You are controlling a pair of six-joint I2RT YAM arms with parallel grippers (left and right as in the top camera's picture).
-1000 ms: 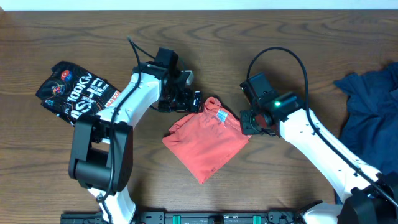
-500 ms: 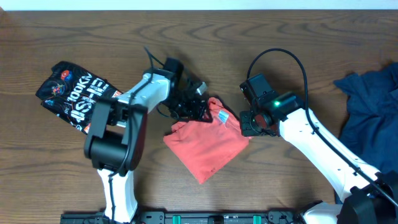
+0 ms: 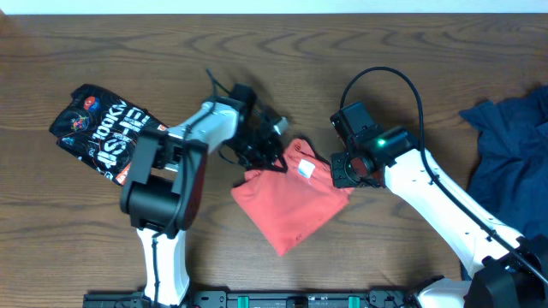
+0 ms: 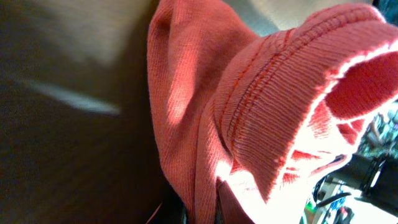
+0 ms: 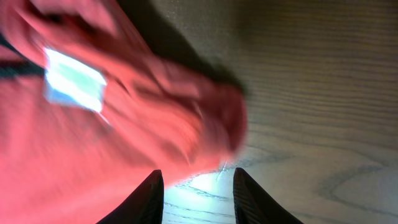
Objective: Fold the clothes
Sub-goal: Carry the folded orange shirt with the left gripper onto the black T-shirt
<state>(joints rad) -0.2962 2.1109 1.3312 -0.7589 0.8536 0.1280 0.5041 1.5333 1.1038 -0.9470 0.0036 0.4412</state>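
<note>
One dark wood table [image 3: 360, 51]: left jaws pinch the red shirt [image 3: 291, 201], right jaws stand apart.

Dark wooden table [image 3: 445, 51] — pale strip [image 3: 274, 5] along its far edge

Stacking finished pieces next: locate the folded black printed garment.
Overhead view: the folded black printed garment lies on the wooden table's left side, just left of the left arm, apart from the red shirt.

one red shirt [image 3: 295, 204], one black garment [image 3: 98, 133], one blue garment [image 3: 514, 150]
</note>
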